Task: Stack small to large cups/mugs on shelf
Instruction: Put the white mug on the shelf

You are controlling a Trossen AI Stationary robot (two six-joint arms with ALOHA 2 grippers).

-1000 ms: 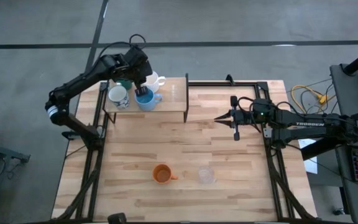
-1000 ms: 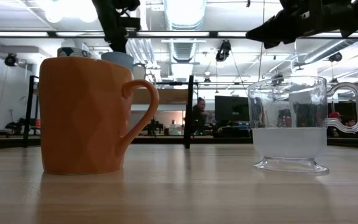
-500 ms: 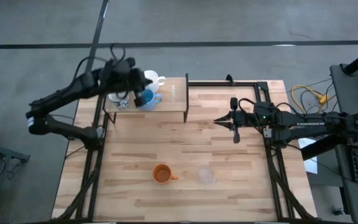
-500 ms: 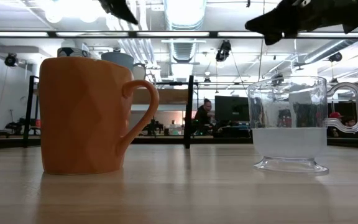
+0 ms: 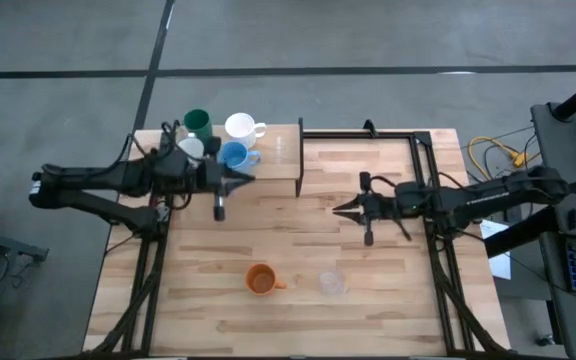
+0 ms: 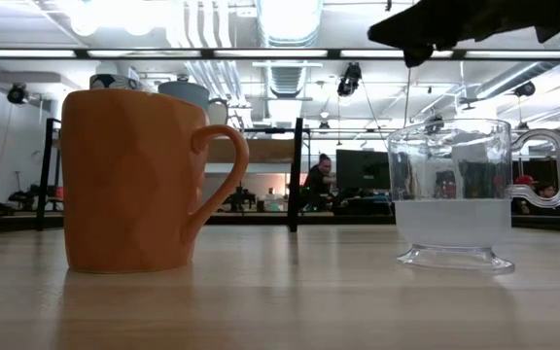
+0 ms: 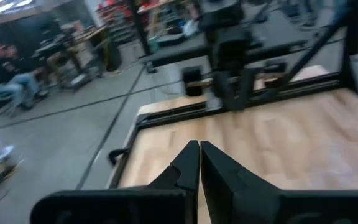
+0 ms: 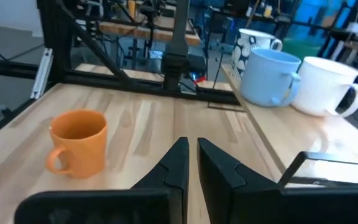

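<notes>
On the small wood shelf point(image 5: 273, 160) at the far left stand a dark green cup point(image 5: 197, 122), a white handled cup point(image 5: 240, 127), a light blue cup point(image 5: 234, 155) and a pale cup with dark marks point(image 5: 190, 148). They also show in the right wrist view: light blue point(image 8: 269, 78), white point(image 8: 325, 84). The orange mug point(image 5: 260, 280) and the clear cup point(image 5: 332, 283) stand on the tabletop near the front. My left gripper point(image 5: 250, 178) is shut and empty over the shelf's near edge, beside the light blue cup. My right gripper point(image 5: 336, 210) is shut and empty above mid-table.
The shelf's black frame posts point(image 5: 300, 150) stand at its corners. Black rails point(image 5: 408, 135) run along the table's far right. Bare tabletop point(image 5: 288, 230) lies between the shelf and the two front cups. People and desks show in the room behind point(image 6: 314, 180).
My left gripper has drawn away from the light blue cup, going toward the table's near edge, and its arm now is high and stretched from the left. The cup stays on the shelf. My right gripper has gone toward the near edge and a little left.
</notes>
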